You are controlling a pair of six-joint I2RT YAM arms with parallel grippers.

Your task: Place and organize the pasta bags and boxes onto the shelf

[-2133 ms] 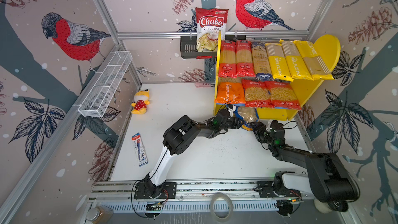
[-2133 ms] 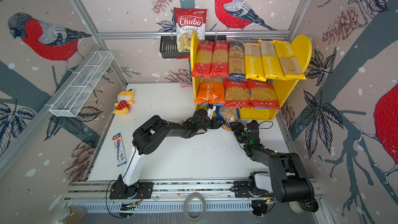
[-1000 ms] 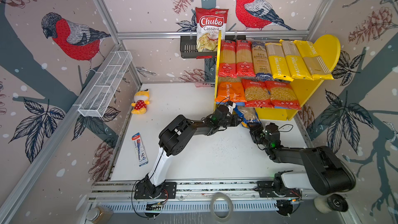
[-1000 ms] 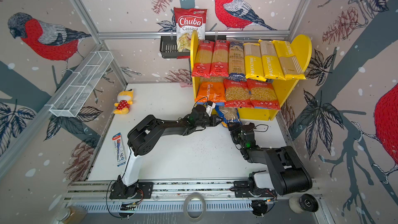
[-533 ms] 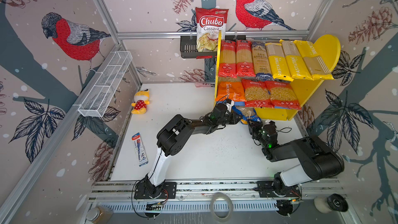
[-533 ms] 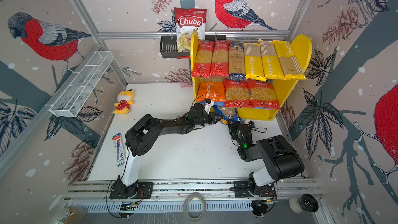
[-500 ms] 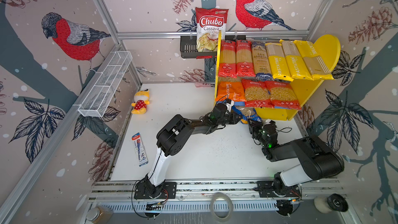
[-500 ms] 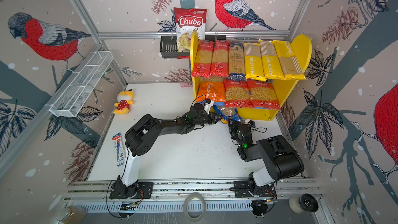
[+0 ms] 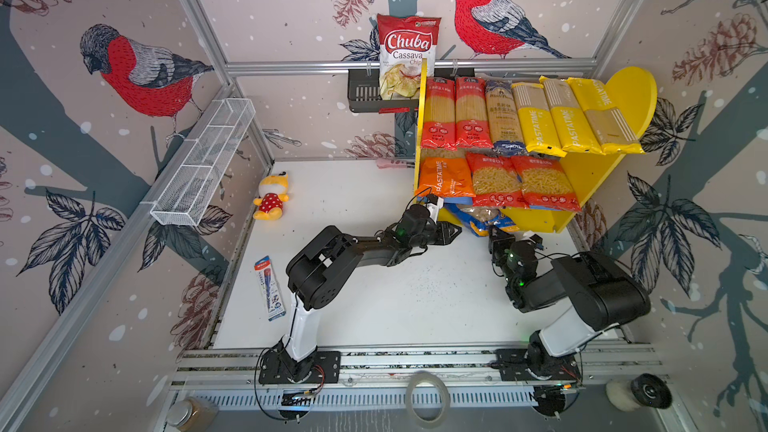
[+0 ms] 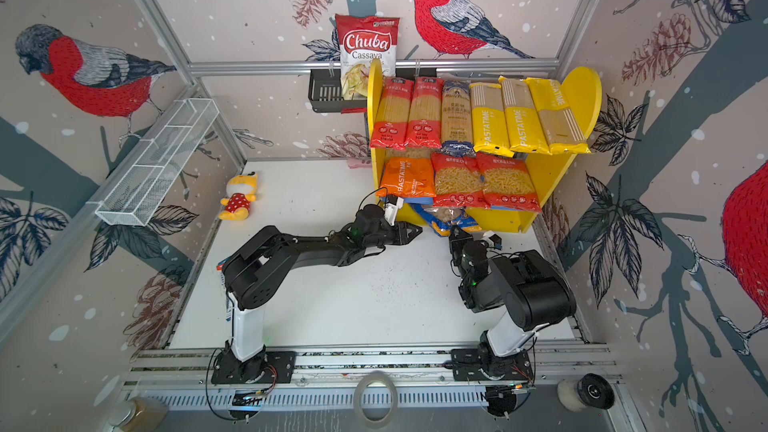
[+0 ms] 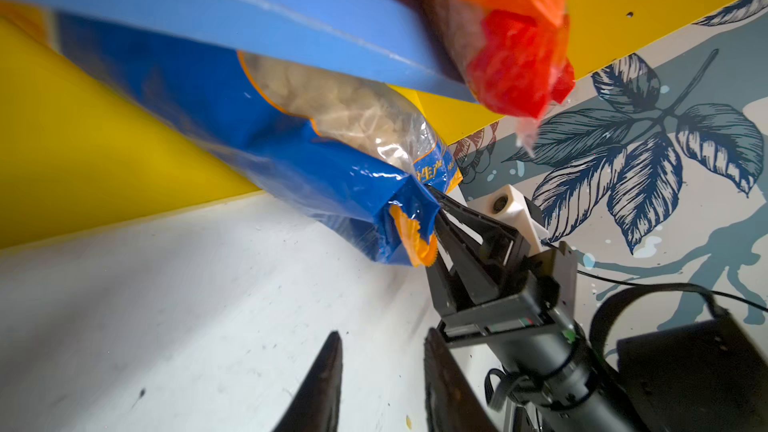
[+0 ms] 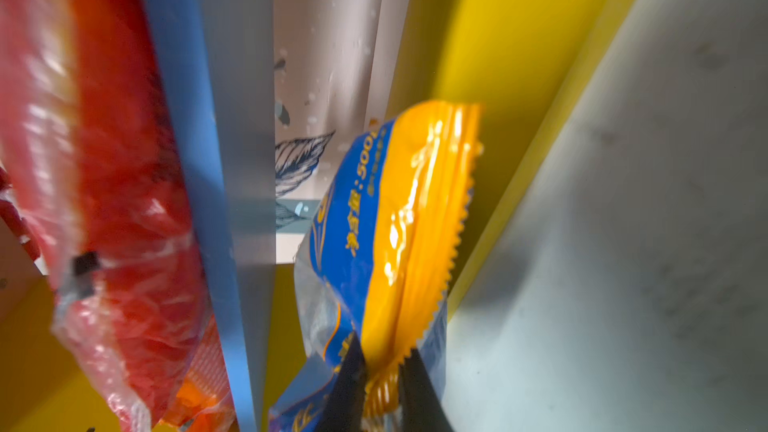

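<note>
The left gripper (image 9: 455,231) hangs low over the white surface (image 9: 374,292), just in front of the left end of the yellow-sided wooden shelf (image 9: 582,176). In the left wrist view its two dark fingers (image 11: 328,367) stand apart with only bare surface between them, so it has hold of nothing. Just right of it, under the shelf's blue lower board (image 11: 249,6), is the blue-and-yellow plastic macaroni bag (image 9: 482,218). Most of the bag is tucked beneath the board, and its serrated yellow seam pokes out at the shelf's front. The right gripper (image 9: 493,233), in front of the shelf's middle, is clamped on that seam. The right wrist view shows the crimped edge pinched between its two dark fingers (image 12: 353,371). Whether the bag rests on the surface or is lifted clear I cannot tell. On the lower board sit an orange macaroni bag (image 9: 444,178) and two red macaroni bags (image 9: 496,180). Along the shelf's top lie two red spaghetti packs (image 9: 438,114), one dark-blue spaghetti pack (image 9: 500,118) and three yellow spaghetti packs (image 9: 540,122).
</note>
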